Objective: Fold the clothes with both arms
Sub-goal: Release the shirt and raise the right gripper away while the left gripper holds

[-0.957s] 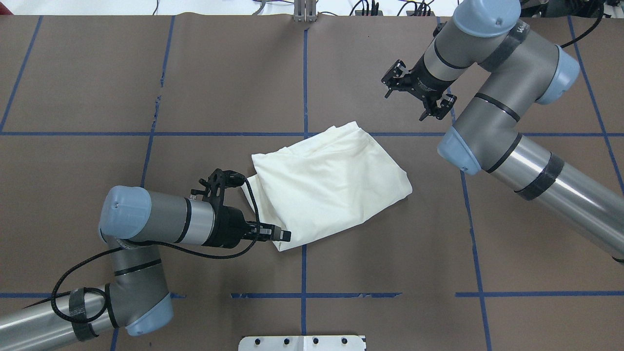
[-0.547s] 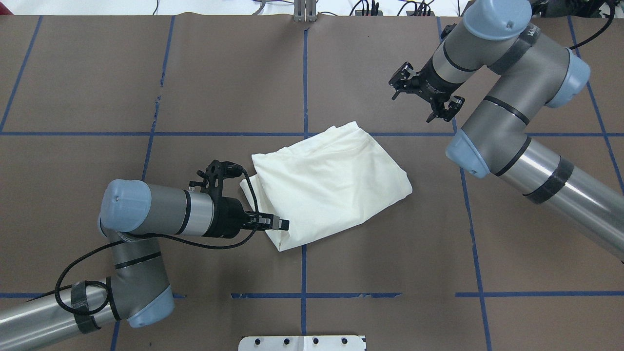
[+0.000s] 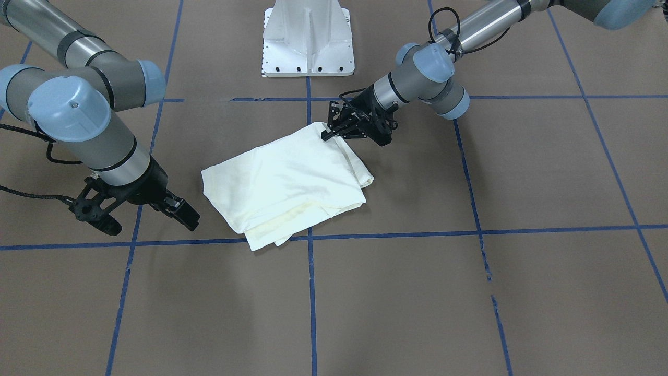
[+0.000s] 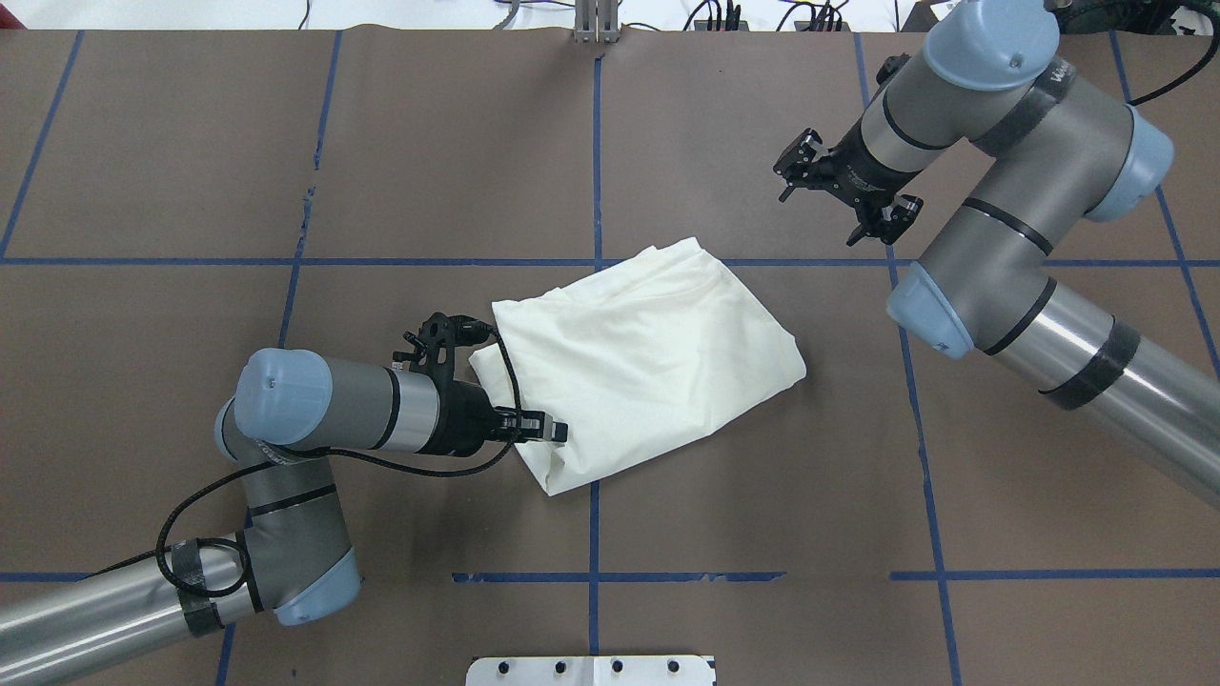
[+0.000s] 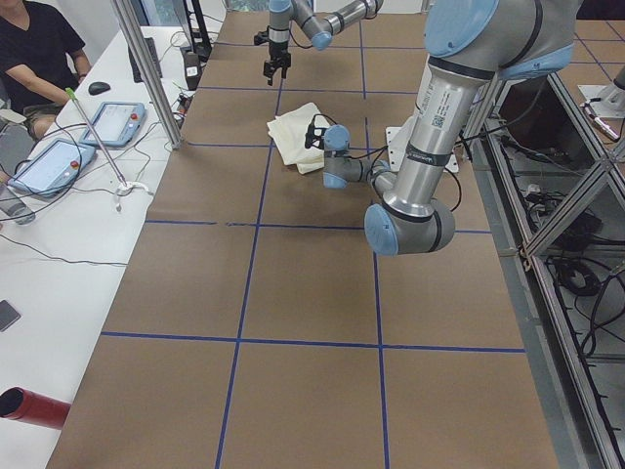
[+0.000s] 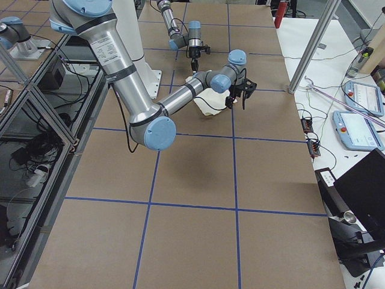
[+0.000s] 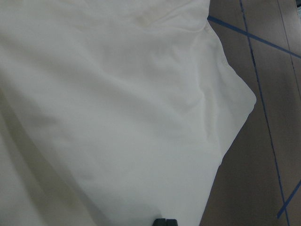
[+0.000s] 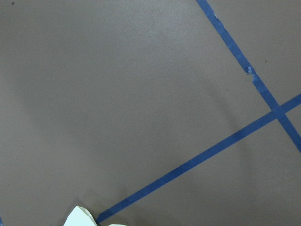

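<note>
**Status: folded shirt at tabletop centre, left gripper at its edge**

The cream-white folded shirt (image 4: pixel 658 357) lies flat near the centre of the tabletop, folded into a rough rectangle and set diagonally to the grid. Only plain cream fabric faces up. Stacked layers show along the edge facing the front camera.

The black two-finger left gripper (image 4: pixel 551 429) sits on the shirt's edge nearest the robot's left. Its fingers are drawn together, and the left wrist view shows their tips side by side over cloth that fills most of the frame. Whether any fabric is pinched between them cannot be determined. The silver-grey left arm (image 4: pixel 334 414) reaches in low, nearly level with the tabletop.

The black right gripper (image 4: pixel 884 217) hangs above bare tabletop, well apart from the shirt, beyond its far right corner. Its fingers are spread and hold nothing. The silver-grey right arm (image 4: pixel 1001 238) bends down to it from the right.

The brown paper-covered tabletop (image 4: pixel 429 143) carries a grid of blue tape lines (image 4: pixel 286 261), and the shirt lies just beside one crossing of that grid.
</note>
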`<action>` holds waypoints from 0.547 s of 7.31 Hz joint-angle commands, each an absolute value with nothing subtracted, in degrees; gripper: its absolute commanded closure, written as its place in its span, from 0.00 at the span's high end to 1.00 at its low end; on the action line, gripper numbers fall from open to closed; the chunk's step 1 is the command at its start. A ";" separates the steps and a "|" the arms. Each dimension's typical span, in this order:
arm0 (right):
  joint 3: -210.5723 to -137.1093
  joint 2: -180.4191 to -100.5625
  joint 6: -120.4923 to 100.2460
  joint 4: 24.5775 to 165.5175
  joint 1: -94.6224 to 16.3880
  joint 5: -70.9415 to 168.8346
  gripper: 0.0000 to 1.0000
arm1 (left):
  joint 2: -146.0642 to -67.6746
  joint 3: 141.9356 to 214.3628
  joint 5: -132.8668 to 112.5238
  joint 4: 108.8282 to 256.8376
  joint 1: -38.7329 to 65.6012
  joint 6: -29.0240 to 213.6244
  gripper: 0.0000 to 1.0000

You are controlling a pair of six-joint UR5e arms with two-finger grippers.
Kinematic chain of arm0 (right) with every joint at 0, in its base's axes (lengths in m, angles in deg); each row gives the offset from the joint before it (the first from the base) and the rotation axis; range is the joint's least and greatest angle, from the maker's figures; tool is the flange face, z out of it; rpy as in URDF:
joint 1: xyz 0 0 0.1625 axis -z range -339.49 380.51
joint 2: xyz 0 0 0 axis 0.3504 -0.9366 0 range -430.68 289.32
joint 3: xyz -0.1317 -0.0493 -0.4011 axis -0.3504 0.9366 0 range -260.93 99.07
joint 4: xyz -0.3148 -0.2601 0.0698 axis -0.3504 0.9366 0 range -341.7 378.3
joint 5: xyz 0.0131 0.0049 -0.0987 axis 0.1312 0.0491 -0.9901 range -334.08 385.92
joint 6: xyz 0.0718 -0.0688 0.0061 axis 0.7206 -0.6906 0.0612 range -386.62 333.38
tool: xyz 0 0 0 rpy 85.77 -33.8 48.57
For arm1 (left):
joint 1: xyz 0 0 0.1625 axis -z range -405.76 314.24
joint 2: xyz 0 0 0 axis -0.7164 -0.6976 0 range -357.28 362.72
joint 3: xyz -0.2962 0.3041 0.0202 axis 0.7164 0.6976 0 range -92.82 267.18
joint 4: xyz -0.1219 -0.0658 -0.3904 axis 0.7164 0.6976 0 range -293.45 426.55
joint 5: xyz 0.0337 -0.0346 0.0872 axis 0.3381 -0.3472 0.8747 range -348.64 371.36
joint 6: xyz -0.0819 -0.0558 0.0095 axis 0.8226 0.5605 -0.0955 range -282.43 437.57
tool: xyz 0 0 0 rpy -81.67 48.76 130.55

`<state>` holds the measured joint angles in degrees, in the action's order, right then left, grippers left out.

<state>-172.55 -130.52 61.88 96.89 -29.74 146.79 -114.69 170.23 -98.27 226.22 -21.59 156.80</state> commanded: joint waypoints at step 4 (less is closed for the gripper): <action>-175.58 -133.95 61.10 96.87 -29.76 147.04 1.00 | -113.82 170.67 -98.50 225.99 -22.73 157.90 0.00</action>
